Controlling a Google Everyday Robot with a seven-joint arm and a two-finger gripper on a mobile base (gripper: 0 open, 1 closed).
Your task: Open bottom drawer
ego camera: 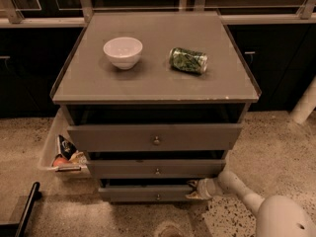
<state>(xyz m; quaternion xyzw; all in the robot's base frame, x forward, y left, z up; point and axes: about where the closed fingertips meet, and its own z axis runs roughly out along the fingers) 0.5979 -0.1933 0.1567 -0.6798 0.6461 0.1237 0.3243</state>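
The grey cabinet has three drawers. The bottom drawer [148,193] is the slimmest front, low near the floor, with a tiny round knob [158,197] at its centre. It stands slightly out, with a dark gap above it. My gripper [193,189] is at the right end of the bottom drawer's front, at the end of the white arm [237,187] that comes in from the lower right. It touches or nearly touches the drawer's right edge.
The top drawer [154,137] and middle drawer [156,168] also stand slightly out. A white bowl [123,52] and a green can [188,60] on its side lie on the cabinet top [89,83]. A bin [48,154] with snack packets stands left of the cabinet. A black bar [27,209] is at lower left.
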